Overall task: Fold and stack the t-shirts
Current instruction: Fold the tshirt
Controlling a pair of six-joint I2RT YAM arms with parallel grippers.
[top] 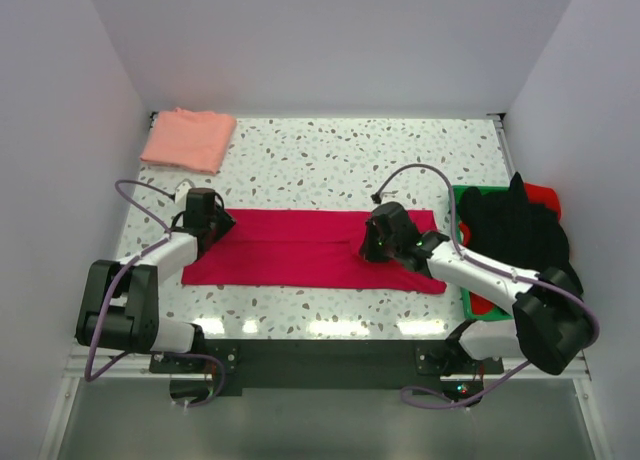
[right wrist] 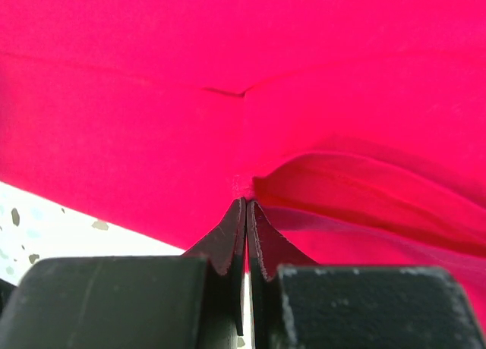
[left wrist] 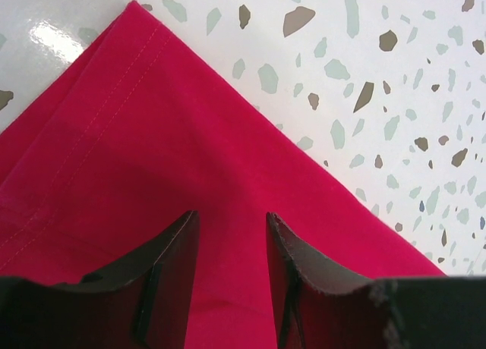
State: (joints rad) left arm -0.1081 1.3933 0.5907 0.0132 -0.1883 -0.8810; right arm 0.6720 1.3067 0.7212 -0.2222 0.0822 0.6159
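Observation:
The crimson-red t-shirt [top: 300, 250] lies as a long folded strip across the middle of the table. My left gripper [top: 215, 223] hovers over its left end. In the left wrist view the left gripper [left wrist: 231, 216] is open, with flat red cloth [left wrist: 152, 174] below the gap between its fingers. My right gripper [top: 372, 242] is over the strip's right part. Seen from the right wrist, the right gripper [right wrist: 246, 201] is shut, pinching a raised fold of the red t-shirt [right wrist: 228, 61]. The salmon-pink t-shirt [top: 188, 140] lies folded at the back left corner.
A green tray [top: 463, 195] stands at the right edge, holding a heap of black cloth [top: 515, 230] with some red showing behind it. White walls enclose the speckled table [top: 340, 160] on three sides.

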